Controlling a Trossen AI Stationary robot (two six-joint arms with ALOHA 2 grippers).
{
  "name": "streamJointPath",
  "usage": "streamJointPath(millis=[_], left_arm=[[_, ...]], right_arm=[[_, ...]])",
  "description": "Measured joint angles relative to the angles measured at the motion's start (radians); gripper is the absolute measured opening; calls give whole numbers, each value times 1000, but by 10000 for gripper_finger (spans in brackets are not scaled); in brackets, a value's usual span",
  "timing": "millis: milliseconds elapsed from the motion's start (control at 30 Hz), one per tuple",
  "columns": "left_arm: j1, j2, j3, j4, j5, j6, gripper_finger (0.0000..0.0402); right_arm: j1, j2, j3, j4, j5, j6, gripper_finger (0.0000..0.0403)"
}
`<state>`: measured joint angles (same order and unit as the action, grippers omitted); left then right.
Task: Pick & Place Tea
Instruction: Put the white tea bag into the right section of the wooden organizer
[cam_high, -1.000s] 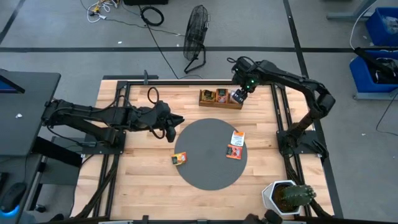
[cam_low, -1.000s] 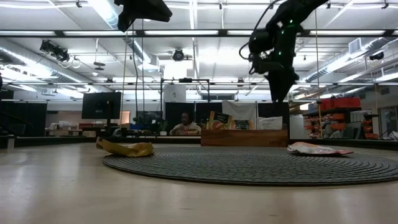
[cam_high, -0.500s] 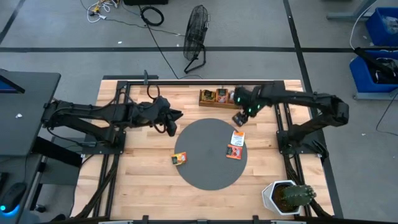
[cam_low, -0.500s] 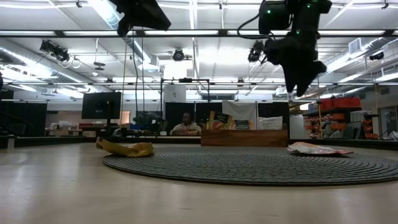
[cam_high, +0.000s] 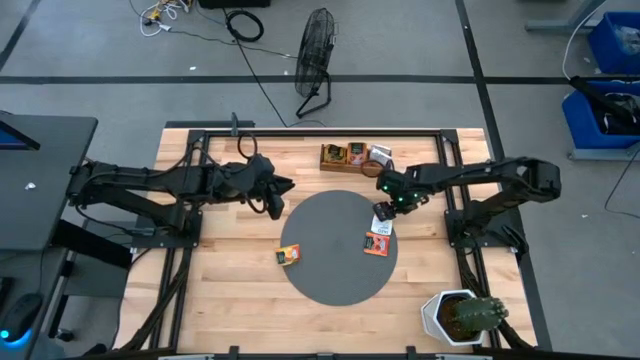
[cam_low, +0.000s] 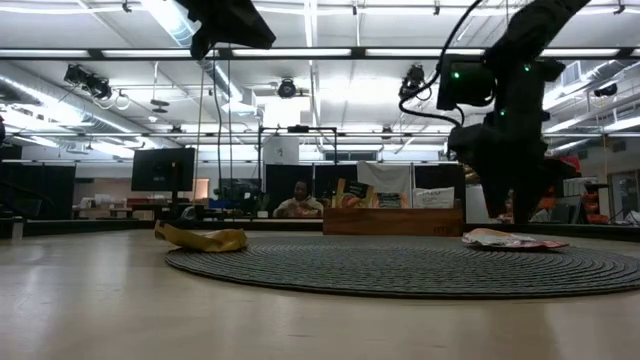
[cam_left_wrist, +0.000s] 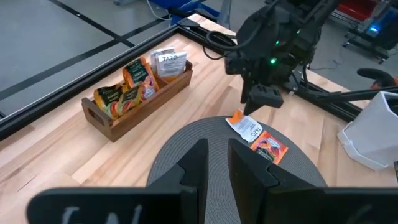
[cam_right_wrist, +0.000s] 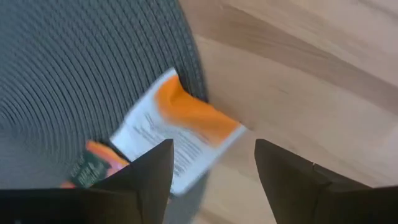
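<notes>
A white sachet with an orange end (cam_right_wrist: 180, 134) lies flat across the round grey mat's right edge (cam_high: 383, 222), partly on the wood. An orange-red sachet (cam_high: 375, 244) lies beside it on the mat, and another (cam_high: 289, 255) sits at the mat's left edge. The wooden tray (cam_high: 355, 158) near the far edge holds several sachets. My right gripper (cam_right_wrist: 212, 149) hangs open just above the white sachet (cam_low: 510, 239), one finger on either side and apart from it. My left gripper (cam_left_wrist: 217, 171) hovers slightly open left of the mat (cam_high: 275, 200).
The grey mat (cam_high: 338, 245) covers the table's middle. A cactus in a white pot (cam_high: 460, 315) stands at the near right corner. Black frame rails run along the table's left, right and far sides. A person (cam_low: 297, 200) sits in the room beyond.
My right gripper has left the tray's right end, swung toward the near edge and come down low over the white sachet at the mat's right edge. My left gripper has shifted a little toward the far edge. No sachet has moved.
</notes>
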<state>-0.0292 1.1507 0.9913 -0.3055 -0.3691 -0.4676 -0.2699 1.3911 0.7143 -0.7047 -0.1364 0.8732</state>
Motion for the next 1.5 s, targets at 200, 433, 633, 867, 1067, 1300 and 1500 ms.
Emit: streamJointPath(millis=[200,433,633,867,1067,1300,1500], left_arm=[[-1,0,0,0,3,-17,65],[-1,0,0,0,7,-30,65],[-1,0,0,0,8,-47,65],[-1,0,0,14,193,-47,65],[-2,0,0,51,205,5,65],[0,0,0,100,204,34,65],[0,0,0,114,203,48,65]], right_arm=[[-6,0,-60,49,50,39,231],[-8,1,-107,207,24,74,231],[-8,27,-108,246,18,87,231],[-8,38,-106,246,12,83,231],[-8,39,-107,249,14,83,231],[-8,40,-108,249,20,89,231],[-8,41,-108,249,24,104,231]])
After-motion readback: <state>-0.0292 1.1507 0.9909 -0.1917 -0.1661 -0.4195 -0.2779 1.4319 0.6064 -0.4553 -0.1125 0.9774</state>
